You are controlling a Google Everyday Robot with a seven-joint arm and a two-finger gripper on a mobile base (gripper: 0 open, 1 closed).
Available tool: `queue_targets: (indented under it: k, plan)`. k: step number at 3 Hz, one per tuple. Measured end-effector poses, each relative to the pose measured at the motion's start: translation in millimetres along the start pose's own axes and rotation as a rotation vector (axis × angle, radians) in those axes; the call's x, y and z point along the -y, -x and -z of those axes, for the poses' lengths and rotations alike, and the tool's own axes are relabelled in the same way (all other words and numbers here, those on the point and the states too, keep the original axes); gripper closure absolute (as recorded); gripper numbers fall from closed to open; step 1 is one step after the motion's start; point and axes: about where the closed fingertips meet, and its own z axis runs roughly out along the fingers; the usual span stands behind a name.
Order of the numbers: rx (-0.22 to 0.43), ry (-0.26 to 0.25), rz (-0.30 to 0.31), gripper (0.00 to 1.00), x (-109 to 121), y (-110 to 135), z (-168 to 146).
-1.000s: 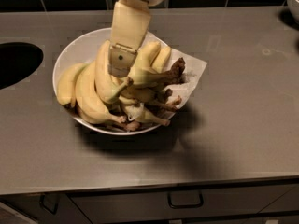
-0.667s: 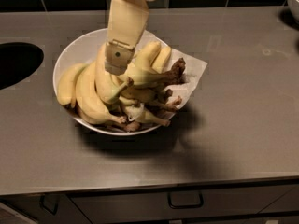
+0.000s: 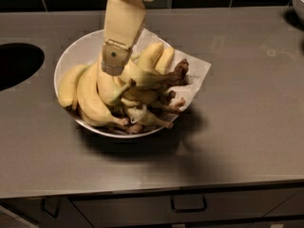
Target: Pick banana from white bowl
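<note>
My gripper point(image 3: 114, 69) is above the fruit in the white bowl point(image 3: 66, 56); it is empty, but I cannot tell whether it is open or closed. A green dot point(image 3: 113, 54) marks its casing. The banana point(image 3: 152, 80) lies inside the bowl, stem clump toward the bowl's right rim, over white paper point(image 3: 195, 72).

Banana point(image 3: 151, 80): long, curved, yellow; knobby dark-brown stem clump points right. It lies across the top of the pile in the wide white bowl point(image 3: 78, 49). Gripper point(image 3: 113, 66) sits over its left end.
</note>
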Motion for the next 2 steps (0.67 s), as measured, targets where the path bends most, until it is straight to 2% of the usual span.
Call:
queue_targets:
  k: [1,2]
  plan:
    - [-0.055,0.004,-0.149,0.00,4,-8,-13]
    - [-0.083,0.006,-0.253,0.00,7,-14,-29]
